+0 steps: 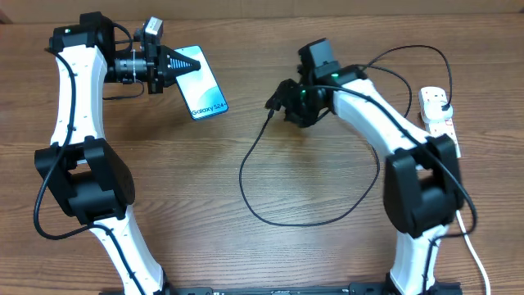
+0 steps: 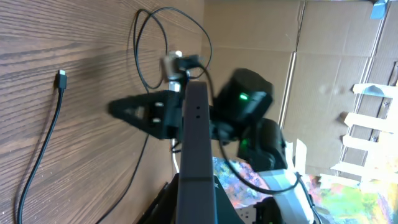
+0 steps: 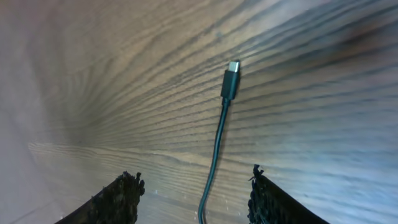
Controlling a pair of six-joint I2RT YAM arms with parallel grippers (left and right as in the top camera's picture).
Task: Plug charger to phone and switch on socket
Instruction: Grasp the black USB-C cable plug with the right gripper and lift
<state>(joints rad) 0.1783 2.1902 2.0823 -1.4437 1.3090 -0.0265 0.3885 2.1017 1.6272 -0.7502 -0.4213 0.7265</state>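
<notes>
My left gripper (image 1: 178,65) is shut on the top end of the phone (image 1: 204,88), whose light blue screen faces up at the back left. In the left wrist view the phone (image 2: 196,143) shows edge-on as a dark bar between my fingers. The charger, a thin black cable (image 1: 246,184), loops across the table's middle, with its connector tip (image 1: 268,112) lying on the wood. My right gripper (image 1: 275,100) is open just over that tip. In the right wrist view the cable (image 3: 217,143) runs between the open fingers (image 3: 196,196) and the tip (image 3: 231,79) lies ahead of them. The white socket (image 1: 436,112) lies at the far right.
The black cable arcs along the back (image 1: 409,49) toward the socket, and a thick white cord (image 1: 468,238) trails from the socket to the front right. The left wrist view shows the connector tip (image 2: 61,79) on the wood and the right arm (image 2: 249,99) beyond the phone.
</notes>
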